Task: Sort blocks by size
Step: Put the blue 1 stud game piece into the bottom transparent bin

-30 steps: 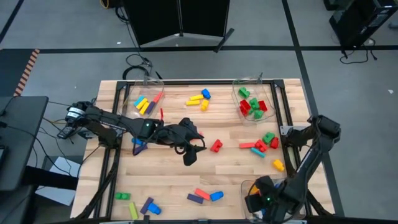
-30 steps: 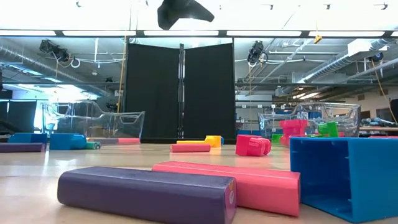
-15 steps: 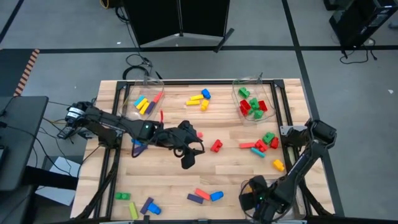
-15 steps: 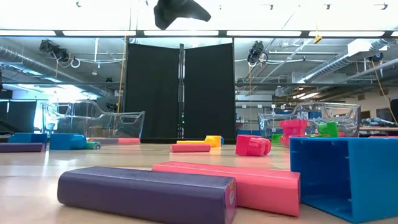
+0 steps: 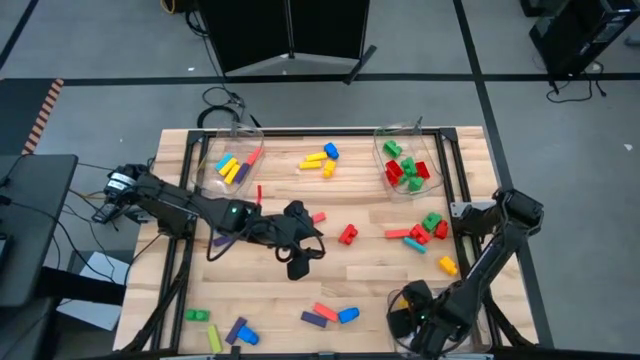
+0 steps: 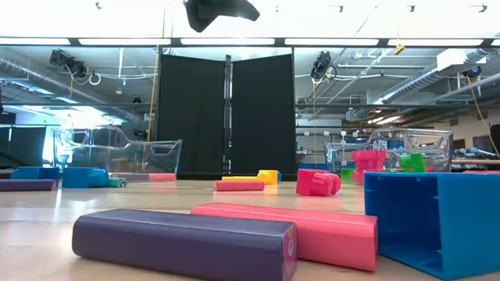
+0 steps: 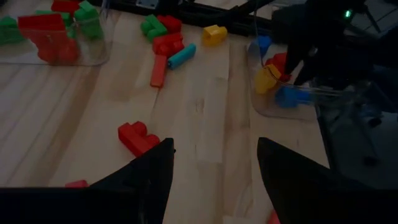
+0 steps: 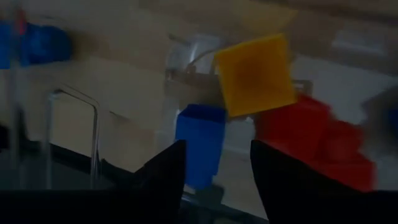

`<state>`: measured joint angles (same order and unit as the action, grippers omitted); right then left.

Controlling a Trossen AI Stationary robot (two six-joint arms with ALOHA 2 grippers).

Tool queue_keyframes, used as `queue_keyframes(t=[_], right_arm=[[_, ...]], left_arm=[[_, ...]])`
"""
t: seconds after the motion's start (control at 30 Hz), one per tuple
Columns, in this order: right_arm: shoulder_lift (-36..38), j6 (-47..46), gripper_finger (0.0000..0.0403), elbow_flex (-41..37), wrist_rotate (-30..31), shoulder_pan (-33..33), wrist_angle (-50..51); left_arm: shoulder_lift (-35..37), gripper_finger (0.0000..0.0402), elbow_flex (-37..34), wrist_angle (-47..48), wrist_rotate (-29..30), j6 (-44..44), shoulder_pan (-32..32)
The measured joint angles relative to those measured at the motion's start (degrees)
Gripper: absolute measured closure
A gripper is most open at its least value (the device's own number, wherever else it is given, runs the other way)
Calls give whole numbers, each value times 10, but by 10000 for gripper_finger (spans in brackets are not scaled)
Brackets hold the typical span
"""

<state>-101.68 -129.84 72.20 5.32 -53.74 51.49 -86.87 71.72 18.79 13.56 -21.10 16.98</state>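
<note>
Hovering over the middle of the table, left gripper (image 5: 300,260) is spread wide with nothing in it.

Blocks are all over. From above, a yellow-and-blue bunch (image 5: 320,158) sits at 12 o'clock, a red one (image 5: 347,235) just off centre toward 3, a red/green/pink bunch (image 5: 423,229) out at 3, and purple, pink and blue ones (image 5: 330,315) at 6. There's a clear bin (image 5: 232,160) at 11 with yellow, blue and pink bars, and another bin (image 5: 405,165) at 1 full of red and green. Right gripper (image 5: 412,322) is down at 5 o'clock over a third bin (image 7: 264,106). Its fingers are apart and gripping nothing, and its wrist cam looks down on a yellow block (image 8: 255,74), a blue one (image 8: 200,143) and a red one (image 8: 311,137).
</note>
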Motion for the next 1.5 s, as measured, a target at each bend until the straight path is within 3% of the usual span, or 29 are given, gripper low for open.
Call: queue_keyframes(t=[0.27,0.5,0.63,0.87,1.1,1.23,1.37,1.5], right_arm=[[95,0,230,0,46,-19,80],[181,9,242,0,83,-34,199],[216,28,242,0,93,-36,270],[247,77,241,0,112,-36,340],[249,162,242,0,113,-36,345],[249,200,241,0,113,-36,344],[249,230,242,0,114,-36,344],[249,260,242,0,119,-36,345]], left_arm=[[0,165,0,-1,23,52,30],[0,165,0,-42,110,55,86],[-5,166,26,-21,159,4,105],[-72,166,143,71,179,-47,110],[-221,166,365,262,182,-51,119],[-291,166,470,317,183,-52,126],[-338,166,525,346,181,-88,132],[-370,166,529,349,176,-133,138]])
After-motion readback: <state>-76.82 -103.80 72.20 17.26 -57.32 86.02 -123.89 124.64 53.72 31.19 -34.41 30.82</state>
